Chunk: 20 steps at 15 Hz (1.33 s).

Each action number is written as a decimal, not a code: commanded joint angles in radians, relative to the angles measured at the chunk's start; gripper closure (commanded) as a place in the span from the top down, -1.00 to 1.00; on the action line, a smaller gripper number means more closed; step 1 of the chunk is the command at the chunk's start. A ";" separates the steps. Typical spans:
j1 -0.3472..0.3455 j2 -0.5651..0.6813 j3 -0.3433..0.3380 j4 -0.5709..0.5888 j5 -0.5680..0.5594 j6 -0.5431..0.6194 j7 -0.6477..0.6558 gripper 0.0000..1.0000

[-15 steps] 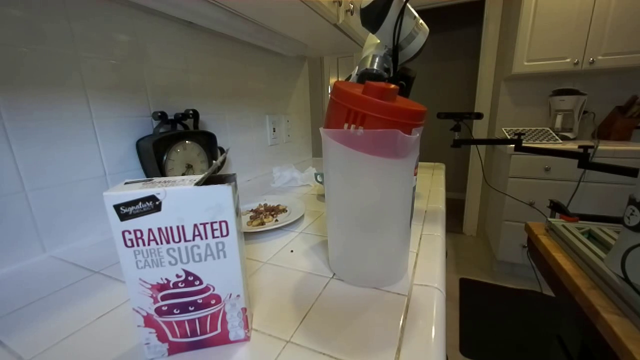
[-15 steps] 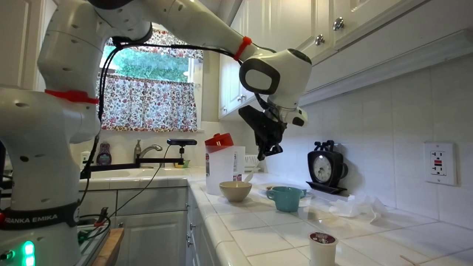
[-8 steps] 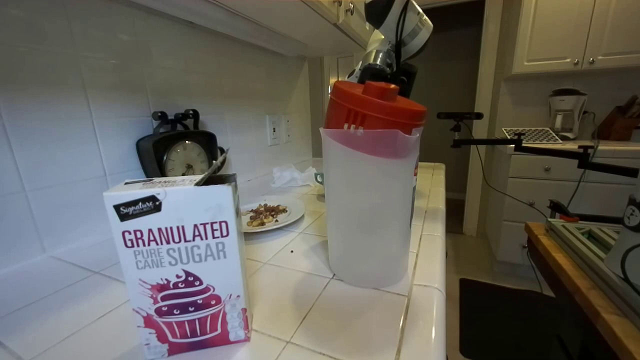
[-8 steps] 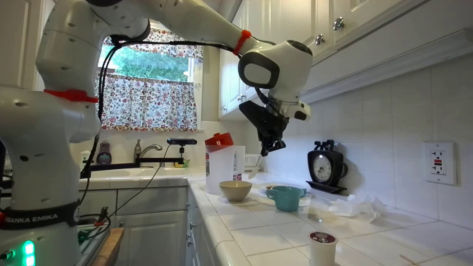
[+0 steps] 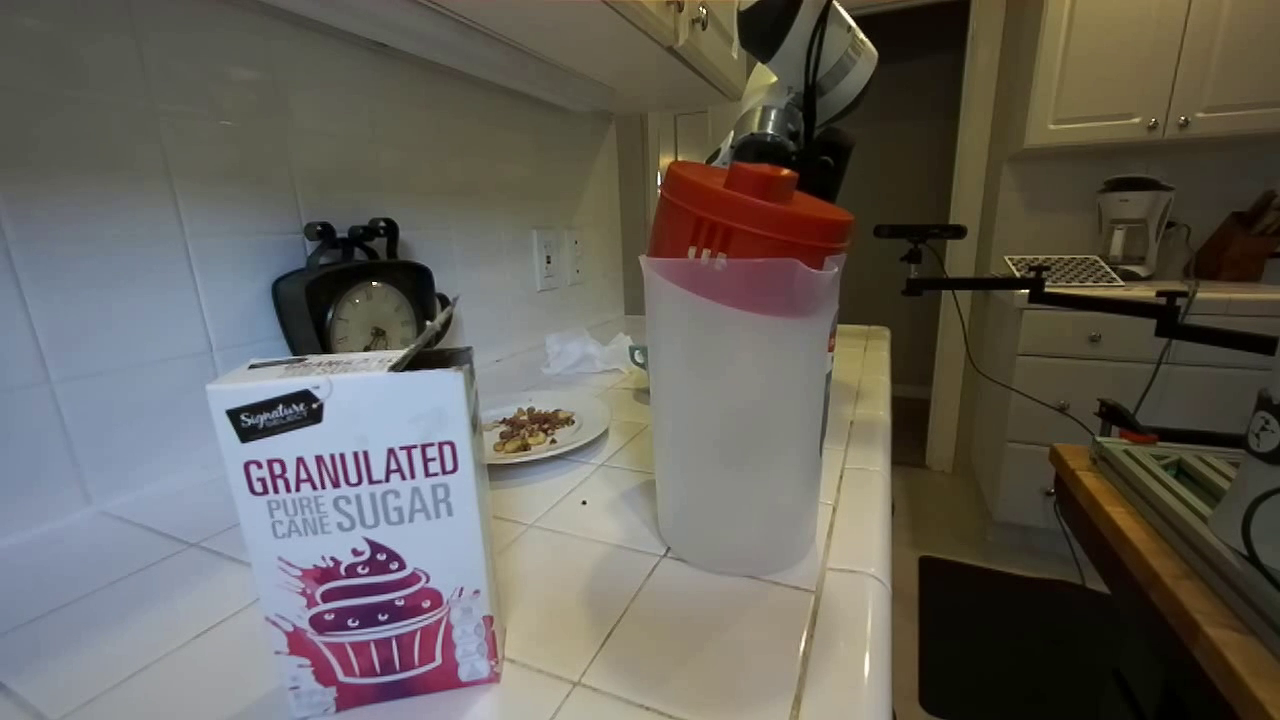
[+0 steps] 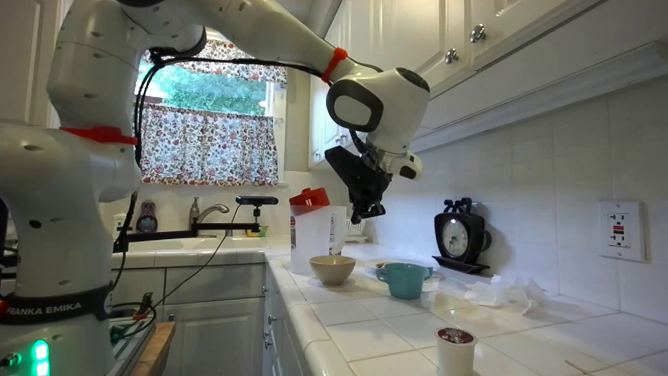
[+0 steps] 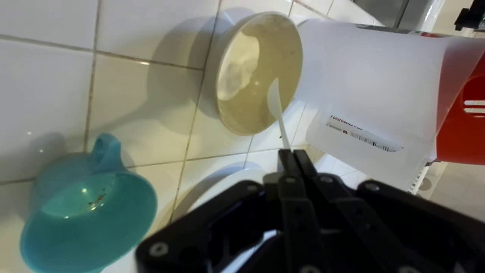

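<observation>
Arching over counter (image 6: 365,334) | arm (image 6: 282,36) bent downward at wrist (image 6: 389,107) | pincer (image 7: 293,152) clamped on white spoon (image 7: 276,106)

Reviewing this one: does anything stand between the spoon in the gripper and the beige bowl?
Nothing visible does. In the wrist view, the white spoon held in the gripper overlaps the beige bowl, with nothing seen between them. The pitcher stands close beside the bowl, not in that path; the teal cup stands apart.
</observation>
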 commanded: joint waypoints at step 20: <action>0.158 -0.246 0.060 -0.205 -0.428 0.321 0.145 -0.99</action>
